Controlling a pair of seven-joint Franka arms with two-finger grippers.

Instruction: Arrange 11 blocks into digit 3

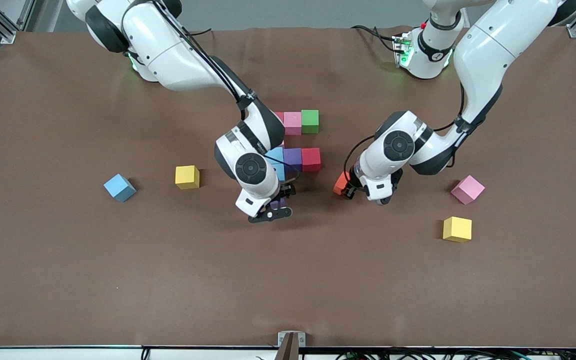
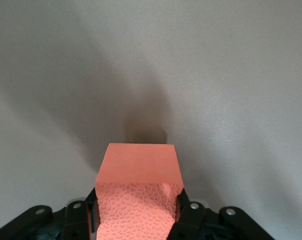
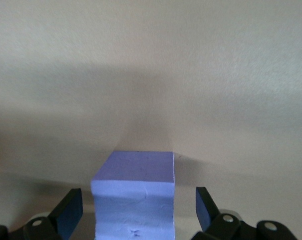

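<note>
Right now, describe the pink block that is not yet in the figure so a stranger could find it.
Start at the left arm's end of the brown table. Two loose cubes lie there: the pink block and a yellow block nearer the front camera. The pink one sits turned cornerwise.

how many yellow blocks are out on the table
2: one yellow block beside the loose light blue block, toward the right arm's end; another nearer the camera than the loose pink block.
</note>
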